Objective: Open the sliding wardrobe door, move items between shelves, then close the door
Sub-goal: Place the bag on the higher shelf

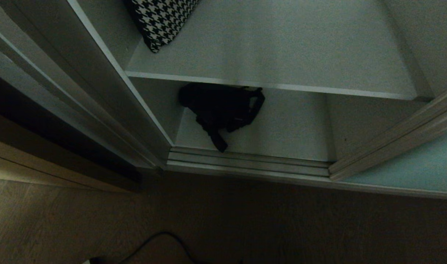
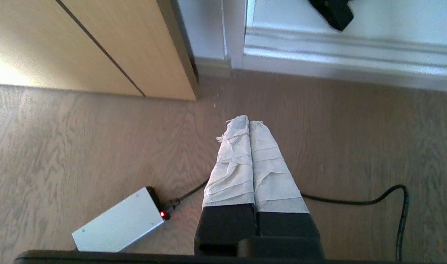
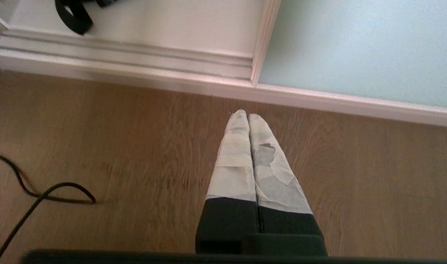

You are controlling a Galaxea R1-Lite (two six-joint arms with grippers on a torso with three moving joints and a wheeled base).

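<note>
- Here the left gripper (image 2: pixel 249 123) is hanging over the wooden floor (image 2: pixel 80 154) with its taped fingers pressed together, holding nothing.
- The right gripper (image 3: pixel 247 116) is hanging likewise, pinched closed and empty, near the floor track (image 3: pixel 135 60).
- The frosted sliding wardrobe door (image 1: pixel 421 167) is standing slid aside to the right.
- A black strapped fabric piece (image 1: pixel 221 110) is lying on the lower shelf (image 1: pixel 293 135); the houndstooth cloth (image 1: pixel 159 20) is resting on the upper shelf (image 1: pixel 282 55).

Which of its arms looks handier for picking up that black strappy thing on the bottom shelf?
Probably the left. The black strappy item lies toward the left end of the lower shelf. Both the left gripper and right gripper hang shut over the floor.
</note>
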